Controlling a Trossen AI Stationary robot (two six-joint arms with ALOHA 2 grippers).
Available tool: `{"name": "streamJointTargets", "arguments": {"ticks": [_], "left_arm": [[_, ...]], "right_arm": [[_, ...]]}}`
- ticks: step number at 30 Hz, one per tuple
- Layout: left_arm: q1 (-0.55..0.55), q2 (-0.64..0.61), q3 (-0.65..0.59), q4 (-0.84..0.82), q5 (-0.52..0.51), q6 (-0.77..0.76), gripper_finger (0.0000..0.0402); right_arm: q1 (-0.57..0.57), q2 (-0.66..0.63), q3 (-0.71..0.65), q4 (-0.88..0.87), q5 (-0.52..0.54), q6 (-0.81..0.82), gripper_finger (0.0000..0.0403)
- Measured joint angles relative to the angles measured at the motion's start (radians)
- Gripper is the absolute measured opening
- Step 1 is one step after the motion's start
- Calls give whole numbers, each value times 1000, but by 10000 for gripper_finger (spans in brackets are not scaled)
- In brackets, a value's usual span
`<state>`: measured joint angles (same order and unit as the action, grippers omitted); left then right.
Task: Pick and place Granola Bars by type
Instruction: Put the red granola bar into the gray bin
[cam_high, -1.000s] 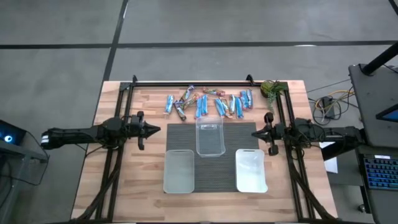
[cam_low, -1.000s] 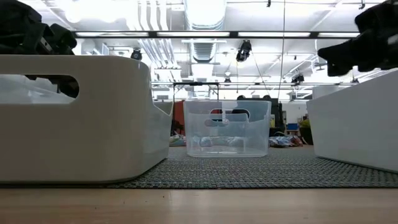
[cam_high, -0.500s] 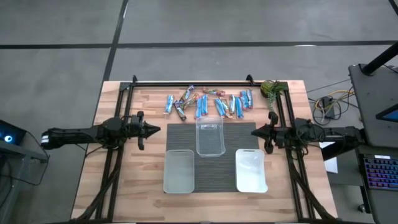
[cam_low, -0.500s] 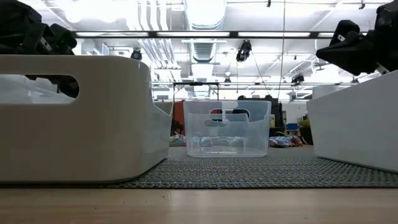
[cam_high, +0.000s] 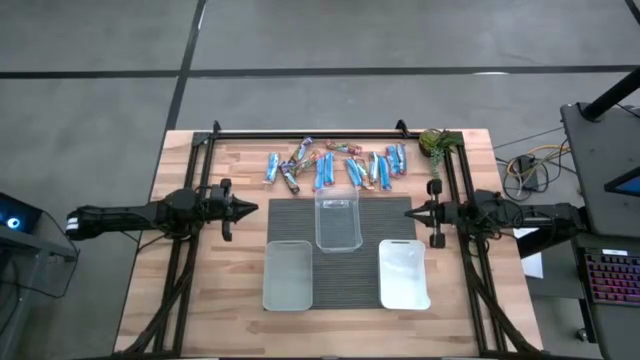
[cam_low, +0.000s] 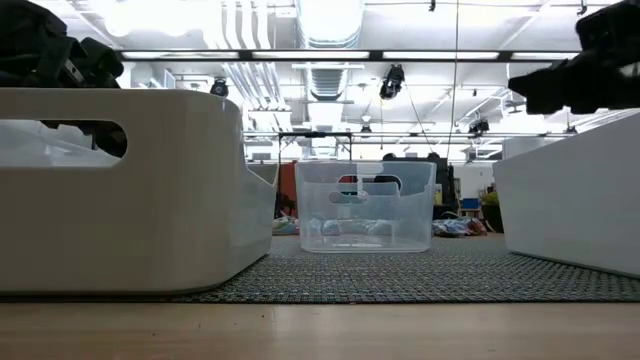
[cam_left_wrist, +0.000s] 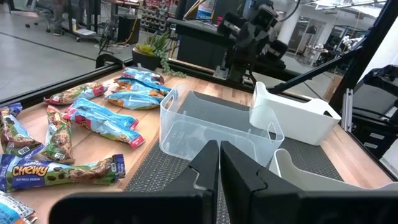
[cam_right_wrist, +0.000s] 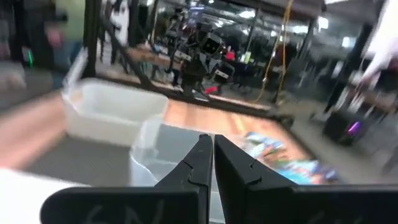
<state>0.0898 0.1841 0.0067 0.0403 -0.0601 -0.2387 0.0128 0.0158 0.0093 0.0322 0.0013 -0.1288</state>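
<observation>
Right gripper (cam_high: 412, 213) rotated, shut, well short of Granola Bars (cam_high: 335, 166)

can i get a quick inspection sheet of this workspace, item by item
surface: wooden table with a dark ribbed mat in the middle
job's things: granola bars lie loose in a row along the far edge, mostly blue, a few tan; none in a tub
tubs: clear tub at the mat's far middle, two white tubs nearer, all look empty
clutter: small green plant at the far right corner
grippers: left gripper shut, at the mat's left edge, holding nothing; right gripper shut, at the mat's right edge, holding nothing
cables: bundle on the floor right of the table
surroundings: keyboard on a desk at right; grey floor
</observation>
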Motion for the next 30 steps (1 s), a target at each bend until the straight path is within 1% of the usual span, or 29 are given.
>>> {"name": "streamJointTargets", "arguments": {"ticks": [3,7,10,18,24,27,30], "left_arm": [[0,0,0,27,7,-48,0],[0,0,0,123,18,-227,0],[0,0,0,209,10,-278,0],[0,0,0,289,6,-431,0],[0,0,0,312,6,-590,0],[0,0,0,314,6,-625,0],[0,0,0,364,6,-645,0]], "right_arm": [[0,0,0,22,0,198,8],[0,0,0,71,0,469,8],[0,0,0,116,0,587,8],[0,0,0,294,1,594,8],[0,0,0,429,2,597,8],[0,0,0,480,2,594,8],[0,0,0,512,2,593,8]]}}
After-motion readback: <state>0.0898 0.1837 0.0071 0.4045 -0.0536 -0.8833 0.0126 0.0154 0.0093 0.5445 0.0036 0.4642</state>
